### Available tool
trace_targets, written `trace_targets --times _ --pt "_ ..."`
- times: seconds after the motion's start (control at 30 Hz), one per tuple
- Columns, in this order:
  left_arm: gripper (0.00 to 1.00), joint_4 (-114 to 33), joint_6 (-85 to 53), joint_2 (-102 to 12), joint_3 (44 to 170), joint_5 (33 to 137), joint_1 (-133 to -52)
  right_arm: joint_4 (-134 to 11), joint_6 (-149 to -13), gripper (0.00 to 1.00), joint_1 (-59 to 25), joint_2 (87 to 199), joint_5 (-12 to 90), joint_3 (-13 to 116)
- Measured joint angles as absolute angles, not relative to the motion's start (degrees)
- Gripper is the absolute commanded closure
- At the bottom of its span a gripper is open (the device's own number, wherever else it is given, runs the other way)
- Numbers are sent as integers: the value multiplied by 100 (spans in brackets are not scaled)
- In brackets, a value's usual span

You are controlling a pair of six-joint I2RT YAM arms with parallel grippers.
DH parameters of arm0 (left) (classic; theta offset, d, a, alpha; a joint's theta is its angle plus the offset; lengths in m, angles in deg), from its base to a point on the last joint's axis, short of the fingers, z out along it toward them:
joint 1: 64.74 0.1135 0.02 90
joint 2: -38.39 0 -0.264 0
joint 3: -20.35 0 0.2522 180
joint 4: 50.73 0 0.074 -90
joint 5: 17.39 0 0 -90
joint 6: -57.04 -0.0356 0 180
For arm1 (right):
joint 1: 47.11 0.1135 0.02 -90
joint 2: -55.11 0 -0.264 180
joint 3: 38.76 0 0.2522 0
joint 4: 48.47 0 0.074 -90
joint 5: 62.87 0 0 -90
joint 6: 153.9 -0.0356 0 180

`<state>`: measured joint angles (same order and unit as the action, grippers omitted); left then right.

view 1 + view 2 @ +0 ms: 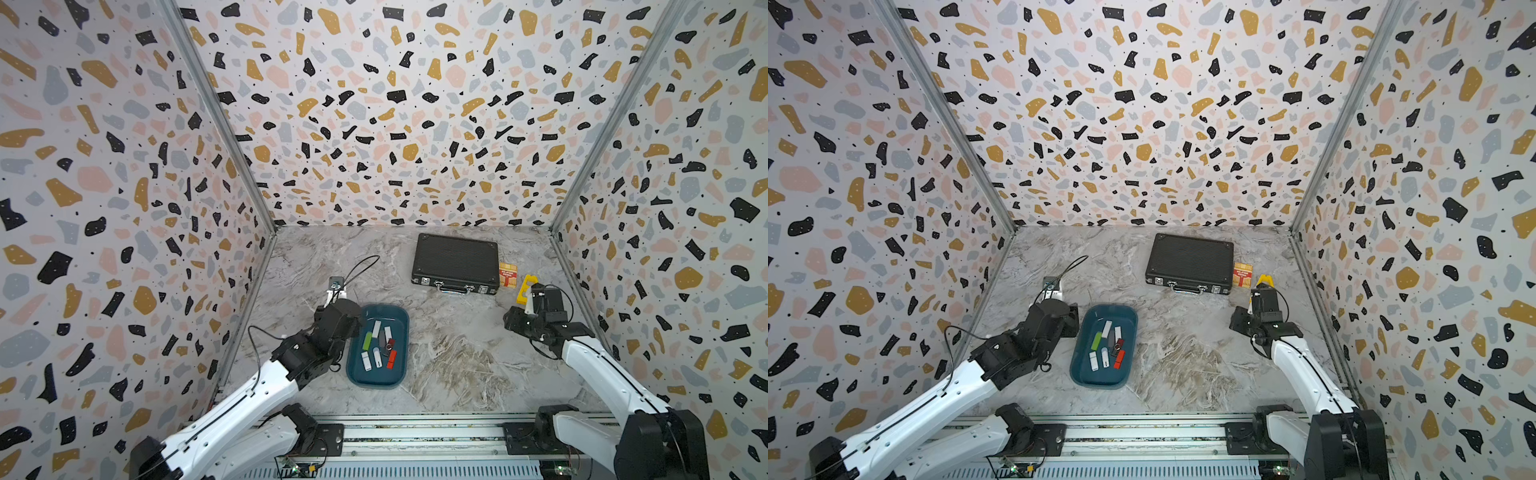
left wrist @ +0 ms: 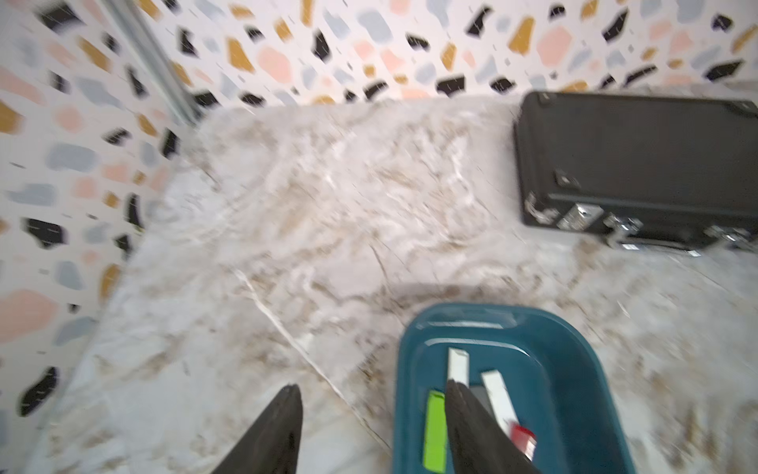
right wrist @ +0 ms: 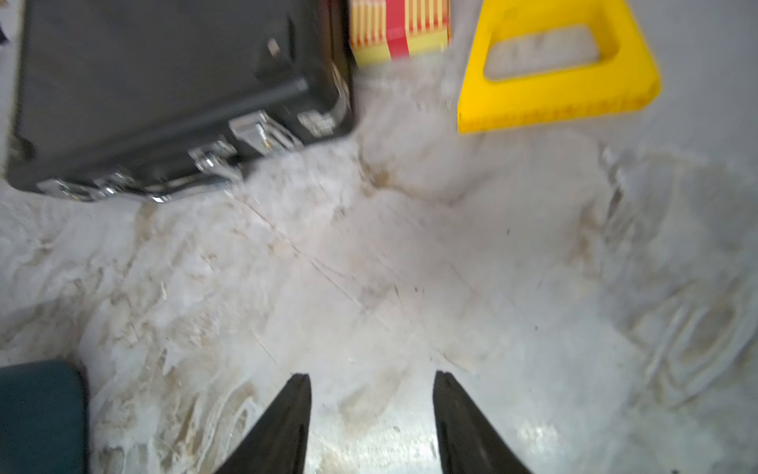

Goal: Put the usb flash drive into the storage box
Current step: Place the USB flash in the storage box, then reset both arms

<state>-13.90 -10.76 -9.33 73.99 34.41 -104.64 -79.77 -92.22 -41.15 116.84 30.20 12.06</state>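
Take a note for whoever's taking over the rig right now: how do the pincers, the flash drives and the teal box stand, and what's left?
Left pincer: open, empty, over the rim of the storage box.
Right pincer: open, empty, above bare table, nearer the closed briefcase.
Flash drives: several lie inside the box: green, red, white.
Done: every drive in view is in the box.
Left: probably only backing the arms off; check the spots the arms hide.
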Motion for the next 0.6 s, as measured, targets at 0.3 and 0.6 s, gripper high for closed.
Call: trace_targets --times 0.3,0.6 --pt "36 -4614 -2943 -518 4665 2069 -10025 -5822 -7998 32 -4115 11520 1293 293" --pt "35 -7261 -3546 -2769 4462 3127 -8359 -3085 -7086 30 -4133 13092 495 -813"
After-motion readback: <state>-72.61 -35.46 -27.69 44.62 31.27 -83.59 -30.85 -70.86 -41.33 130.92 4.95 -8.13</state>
